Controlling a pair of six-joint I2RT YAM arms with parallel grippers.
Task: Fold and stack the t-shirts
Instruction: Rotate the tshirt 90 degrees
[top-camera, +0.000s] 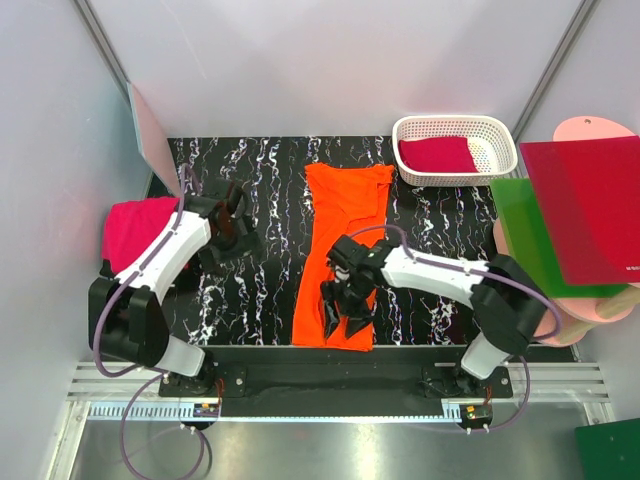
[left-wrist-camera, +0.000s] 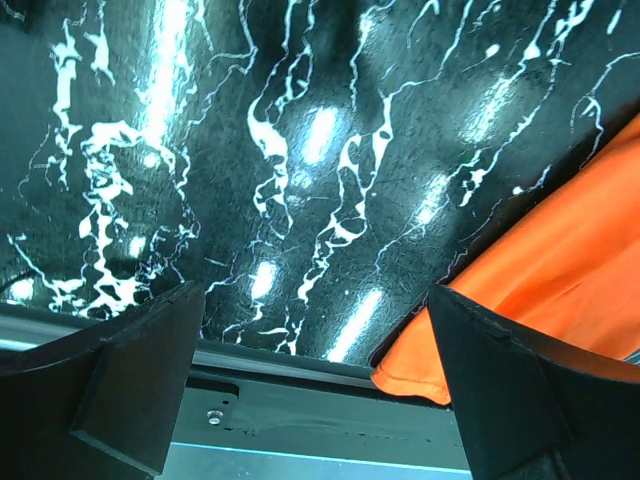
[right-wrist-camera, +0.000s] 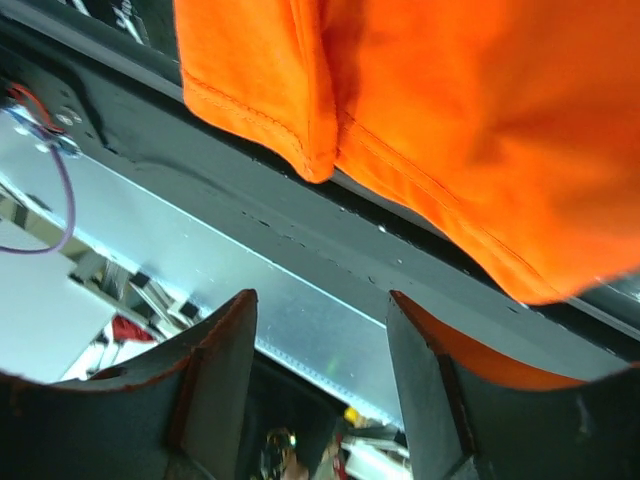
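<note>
Orange t-shirt (top-camera: 340, 250): flat on the worktop (top-camera: 260, 170), centre, as a long narrow strip from far to near. Looks folded along its length. Near hem at the front edge, just over the black lip in the right wrist view. Judged laid this way to leave one short fold across, near end onto far.

Right fingers (right-wrist-camera: 210, 390): over the near end of the strip, parted to a middling gap, nothing between them. Only the metal rail (top-camera: 330, 400) and the room beyond it visible through the gap. Read as poised for a pinch on the hem, no grip yet.

Left fingers (left-wrist-camera: 130, 380): spread to the full, empty, low over bare worktop just left of the orange cloth. Likely kept clear of the fold.

Magenta t-shirt (top-camera: 135, 230): bunched at the left edge, unfolded, presumably next in line. Crimson t-shirt (top-camera: 437, 155): folded, inside the white basket (top-camera: 500, 150) at far right; probable start of the stack.

Surface: black, glossy, white marble veining, lamp glare in streaks. Room: white panel walls on three sides. Red sheet (top-camera: 590, 210), green sheet (top-camera: 525, 235) and pale pink boards (top-camera: 590, 130) at the right, off the working area.
</note>
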